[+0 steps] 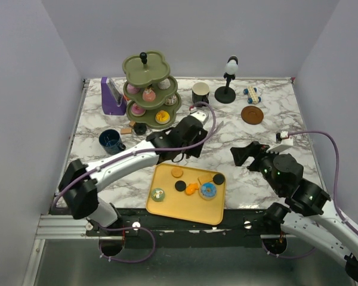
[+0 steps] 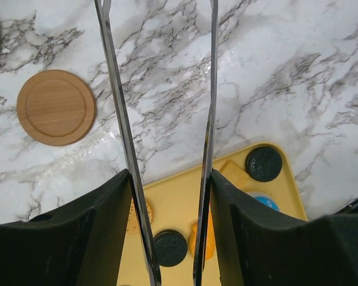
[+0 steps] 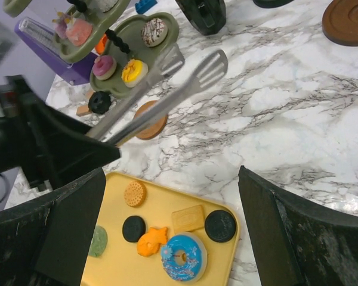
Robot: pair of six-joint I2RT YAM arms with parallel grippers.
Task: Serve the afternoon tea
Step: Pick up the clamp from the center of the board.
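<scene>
Afternoon tea on marble table between pale walls; left fingers tight around tongs, right fingers wide apart.

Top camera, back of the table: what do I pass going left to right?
purple wedge holder → olive three-tier stand → black mug → black stand with white ball → brown coaster

The tongs run off the top edge beyond the yellow tray; on it, your left gripper hides most of the blue doughnut.
</scene>
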